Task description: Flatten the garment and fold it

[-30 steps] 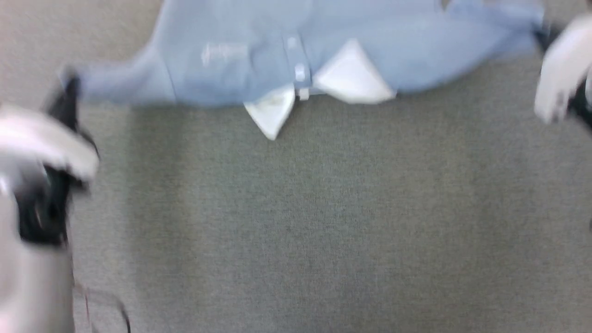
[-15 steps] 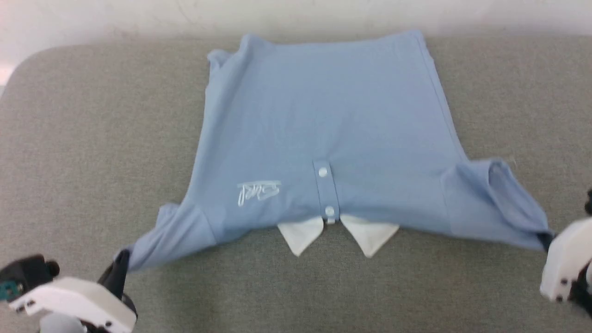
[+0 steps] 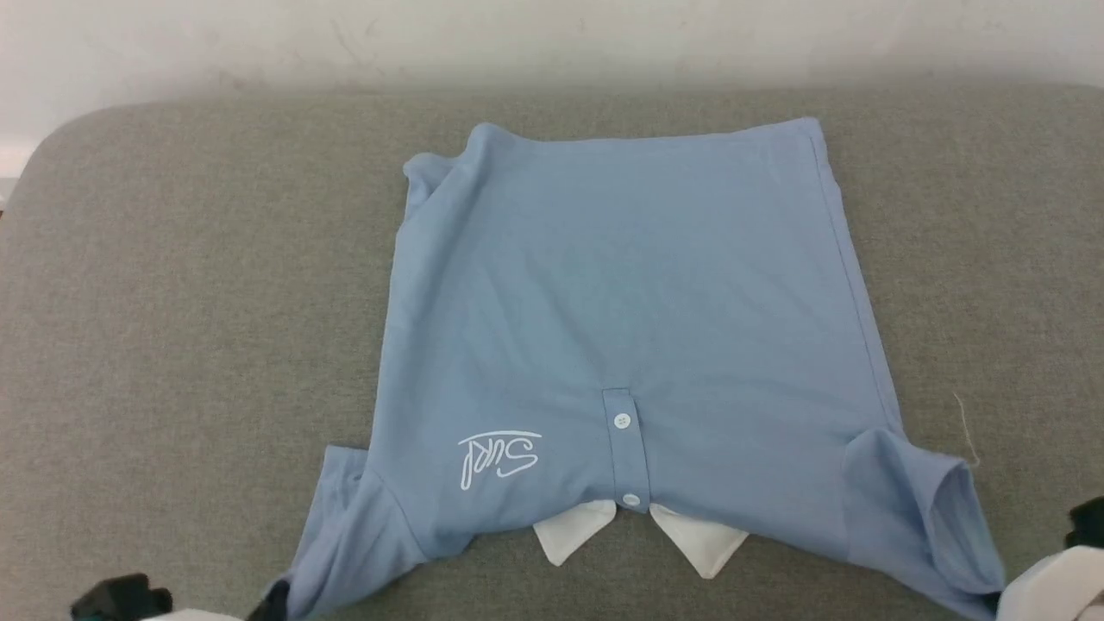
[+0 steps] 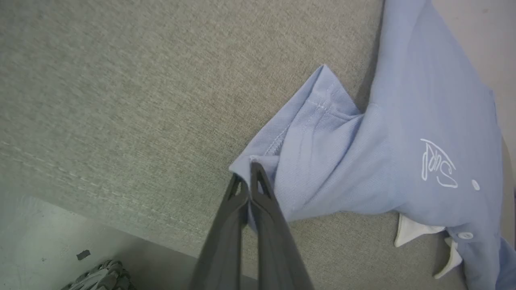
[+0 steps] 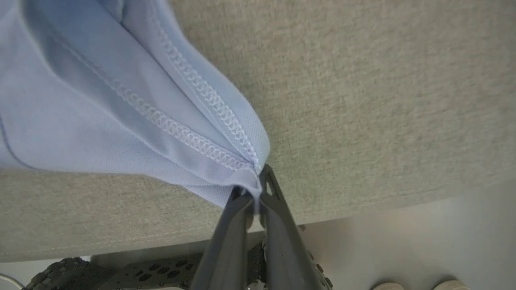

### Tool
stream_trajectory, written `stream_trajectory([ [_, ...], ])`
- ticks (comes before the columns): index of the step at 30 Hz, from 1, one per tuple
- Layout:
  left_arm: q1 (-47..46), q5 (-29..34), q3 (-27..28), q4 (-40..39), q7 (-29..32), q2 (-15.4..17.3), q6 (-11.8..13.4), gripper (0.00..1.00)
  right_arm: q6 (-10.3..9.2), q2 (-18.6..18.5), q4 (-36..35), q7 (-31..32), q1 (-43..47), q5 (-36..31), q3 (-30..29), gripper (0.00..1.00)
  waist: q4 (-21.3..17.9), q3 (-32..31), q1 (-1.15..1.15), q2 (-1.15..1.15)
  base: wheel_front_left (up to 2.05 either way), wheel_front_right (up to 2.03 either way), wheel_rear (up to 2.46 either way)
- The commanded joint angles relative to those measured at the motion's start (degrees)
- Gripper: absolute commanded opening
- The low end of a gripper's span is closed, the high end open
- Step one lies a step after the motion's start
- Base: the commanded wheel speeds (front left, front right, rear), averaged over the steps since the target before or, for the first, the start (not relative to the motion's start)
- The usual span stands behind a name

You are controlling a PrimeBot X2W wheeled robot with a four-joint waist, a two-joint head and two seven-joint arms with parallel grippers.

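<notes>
The garment (image 3: 621, 302) lies spread on the grey bench (image 3: 172, 302), collar near. Left hand (image 4: 246, 179) and right hand (image 5: 254, 189) each pinch a sleeve hem; uneven pulling could skew it or slip the grips.

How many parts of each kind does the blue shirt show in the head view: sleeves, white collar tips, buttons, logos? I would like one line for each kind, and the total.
Sleeves: 2
White collar tips: 2
Buttons: 2
Logo: 1
Total: 7 parts on the shirt
</notes>
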Motion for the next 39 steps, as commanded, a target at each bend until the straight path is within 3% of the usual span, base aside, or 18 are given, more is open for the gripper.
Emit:
stream_trajectory([
  [1, 0.15, -0.14, -0.46, 0.8, -0.64, -0.62, -0.16, 0.0, -0.06, 0.13, 2.06, -1.25, -0.21, 0.28, 0.45, 0.0, -0.22, 0.35, 0.0, 0.0, 0.0, 0.0, 0.0],
  [7, -1.24, -0.06, -1.68, 3.52, -2.1, -1.78, -0.98, 0.0, -0.06, 0.16, 8.74, -5.9, -2.58, 0.81, 2.09, 0.0, -0.16, 1.02, 0.0, 0.0, 0.0, 0.0, 0.0],
  [8, -1.44, -0.09, -1.75, 3.77, -2.27, -1.84, -1.12, 0.0, -0.06, 0.16, 9.0, -6.74, -2.9, 0.47, 2.18, 0.4, -0.1, 1.05, 0.0, 0.0, 0.0, 0.0, 0.0],
  [9, -1.58, -0.1, -1.79, 3.99, -2.47, -1.87, -1.27, 0.0, -0.06, 0.16, 9.14, -7.31, -3.06, 0.17, 2.13, 1.0, -0.02, 1.04, 0.0, 0.0, 0.0, 0.0, 0.0],
  [16, -1.21, -0.54, -1.44, 3.46, -4.34, -2.28, -2.27, 0.0, -0.06, 0.16, 3.98, -12.8, -3.51, 1.9, 1.71, 1.0, 0.28, 0.66, 0.0, 0.0, 0.0, 0.0, 0.0],
  [23, -1.97, -0.48, -1.83, 2.0, -5.38, -2.63, -2.73, 0.0, -0.06, -0.19, -0.67, -28.29, -11.03, 2.3, 4.12, 1.0, 1.19, 2.02, 0.0, 0.0, 0.0, 0.0, 0.0],
  [27, -2.9, -0.82, -2.05, 1.16, -5.96, -3.2, -2.93, 0.0, -0.06, -1.87, 2.73, -33.86, -17.93, 1.85, 5.7, 1.0, 1.89, 3.49, 0.0, 0.0, 0.0, 0.0, 0.0],
  [32, -4.38, -1.26, -3.06, -0.24, -6.8, -4.17, -3.51, 0.0, -0.06, -5.65, 13.45, -38.6, -32.19, 1.71, 8.26, 1.0, 4.23, 7.15, 0.0, 0.0, 0.0, 0.0, 0.0],
  [39, -7.3, -0.9, -5.01, -0.67, -8.05, -5.06, -4.18, 0.0, -0.06, -10.93, 30.4, -36.35, -51.74, -0.48, 10.97, 1.0, 8.34, 13.66, 0.0, 0.0, 0.0, 0.0, 0.0],
])
